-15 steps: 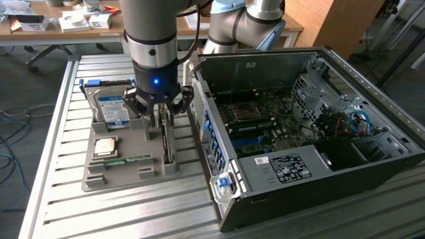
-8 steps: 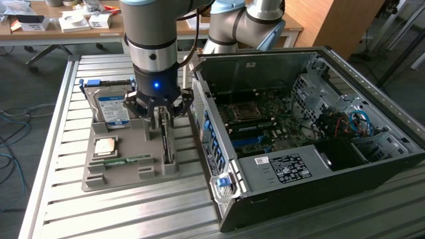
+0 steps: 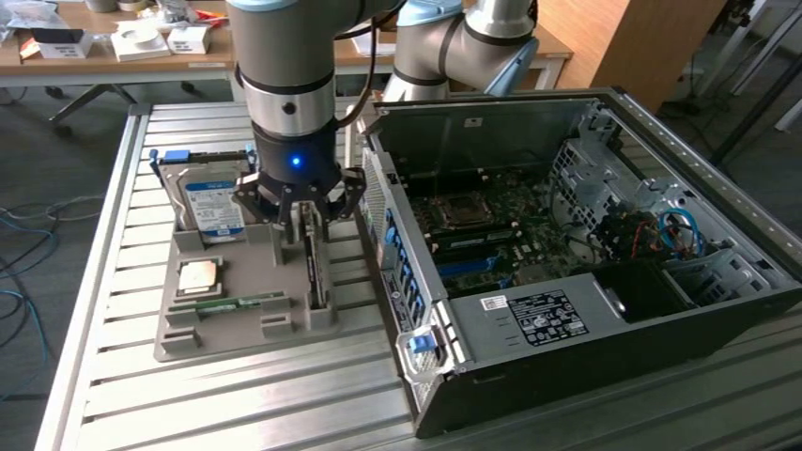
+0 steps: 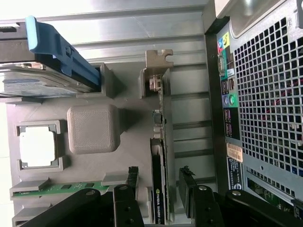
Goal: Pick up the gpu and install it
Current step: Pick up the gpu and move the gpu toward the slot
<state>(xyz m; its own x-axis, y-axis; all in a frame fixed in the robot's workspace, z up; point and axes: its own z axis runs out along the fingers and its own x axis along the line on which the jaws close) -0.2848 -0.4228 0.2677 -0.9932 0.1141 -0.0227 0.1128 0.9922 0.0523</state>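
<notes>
The thin green-and-black gpu card with a silver metal end bracket (image 3: pixel 315 272) (image 4: pixel 157 142) stands on edge in a slot along the edge of the grey plastic holder tray (image 3: pixel 220 343) that lies beside the open black and silver computer case (image 3: pixel 701 169). The black pincer (image 3: pixel 304 221) (image 4: pixel 159 175) hangs directly over the card, released, with one finger on each side of the board and a gap showing between each finger and the card. The tray sits on a slatted aluminium table (image 3: pixel 188 395). A silver hard drive with a blue-white label (image 3: pixel 213 202) stands at the tray's far edge.
</notes>
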